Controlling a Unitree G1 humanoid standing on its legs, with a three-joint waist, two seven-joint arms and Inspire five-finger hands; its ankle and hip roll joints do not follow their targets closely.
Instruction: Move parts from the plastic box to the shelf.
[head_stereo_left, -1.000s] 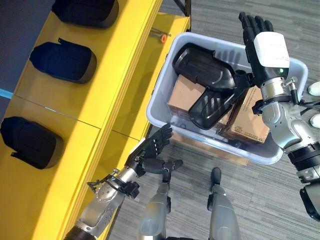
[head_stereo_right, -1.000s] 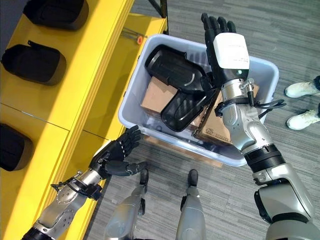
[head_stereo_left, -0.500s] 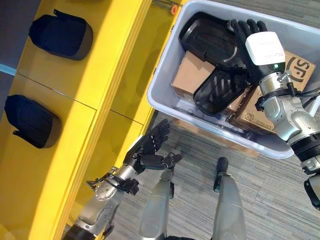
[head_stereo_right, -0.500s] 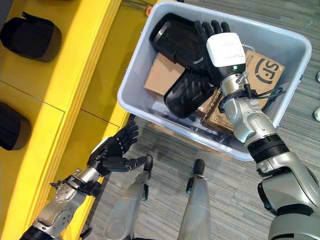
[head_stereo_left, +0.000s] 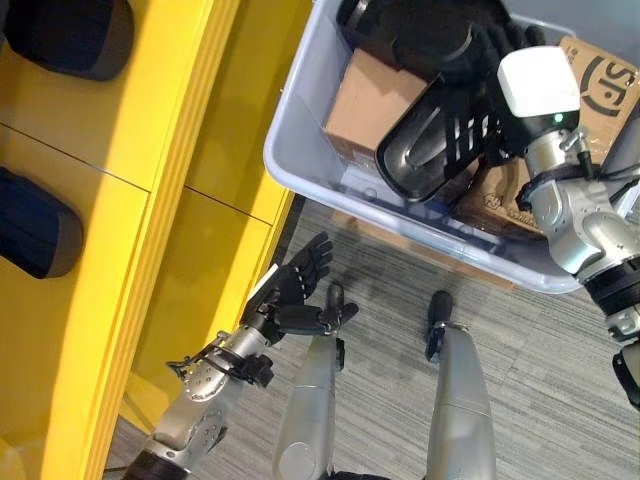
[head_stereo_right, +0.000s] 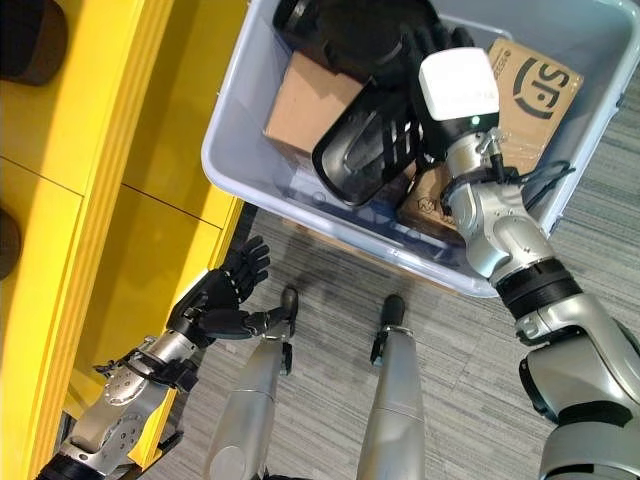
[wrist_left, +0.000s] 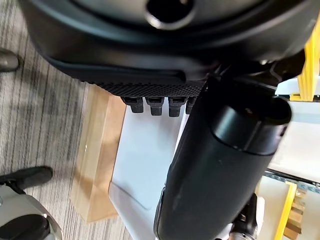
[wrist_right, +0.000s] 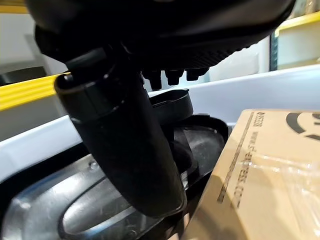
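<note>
The grey plastic box (head_stereo_left: 300, 110) stands on the floor beside the yellow shelf (head_stereo_left: 190, 200). In it lie two black moulded parts, one at the far end (head_stereo_left: 410, 25) and one nearer (head_stereo_left: 420, 160), resting on cardboard boxes (head_stereo_left: 375, 95). My right hand (head_stereo_left: 538, 85) reaches into the box, open, its straight fingers spread over the two black parts. In the right wrist view the thumb (wrist_right: 125, 145) hangs just above the nearer part (wrist_right: 65, 210). My left hand (head_stereo_left: 295, 290) hovers open and holding nothing below the box, close to the shelf's edge.
More black parts (head_stereo_left: 30, 220) lie on the shelf's yellow top at the left. A printed cardboard box (head_stereo_left: 600, 70) fills the plastic box's right end. A wooden board (wrist_left: 97, 150) lies under the plastic box.
My right hand has come down from above the box's far rim onto the black parts inside. The camera has tilted, shifting the whole picture. The left hand has also moved lower.
</note>
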